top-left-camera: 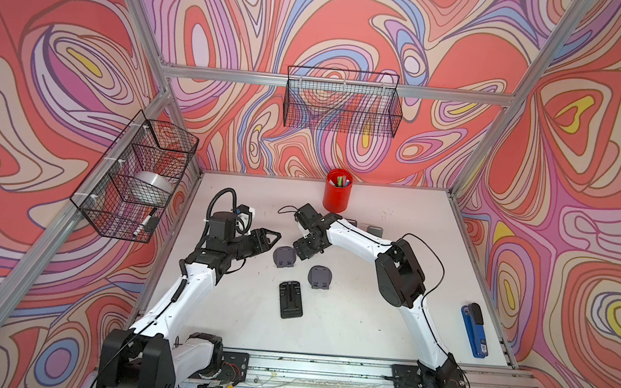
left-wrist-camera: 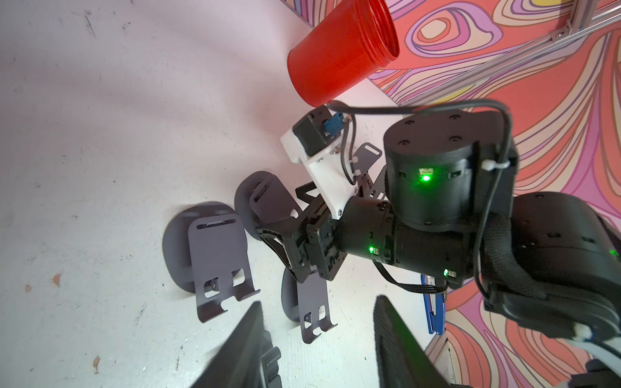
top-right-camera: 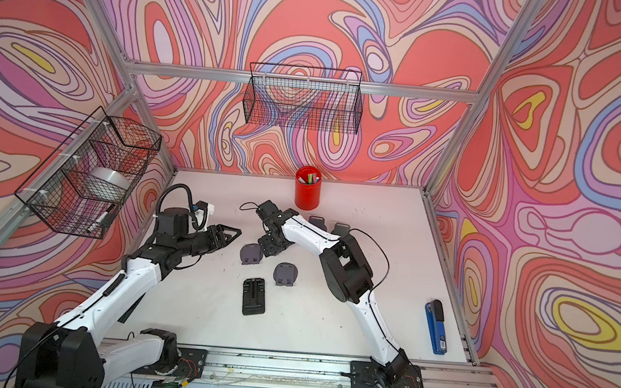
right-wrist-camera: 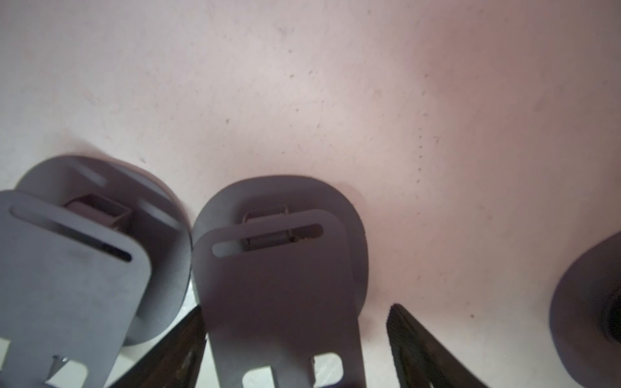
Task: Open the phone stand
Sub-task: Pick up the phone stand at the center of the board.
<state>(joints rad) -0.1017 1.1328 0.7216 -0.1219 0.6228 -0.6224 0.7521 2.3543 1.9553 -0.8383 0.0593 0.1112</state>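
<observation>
Closest to the right wrist lens, your right gripper (right-wrist-camera: 295, 307) stands spread wide with the grey phone stand (right-wrist-camera: 279, 265) between its fingers, grasping nothing yet. One finger sits at the plate's edge, and the other leaves bare table (right-wrist-camera: 336, 100) showing in the gap. That stand lies directly under the hand, mid-table. Its long axis runs up the gap between the fingers, lipped end toward the palm, so closing would pinch the plate across its narrow width. A second stand (right-wrist-camera: 70, 268) sits just beside it, nearly touching, so watch the finger on that side. Your left gripper (top-left-camera: 273, 239) hovers near on the robot's left, fingers parted and empty; the right arm is plainly the nearer. Both top views hide the straddled stand under the gripper's body, but they show a black stand (top-left-camera: 291, 299) nearer the base that the right wrist view misses.
</observation>
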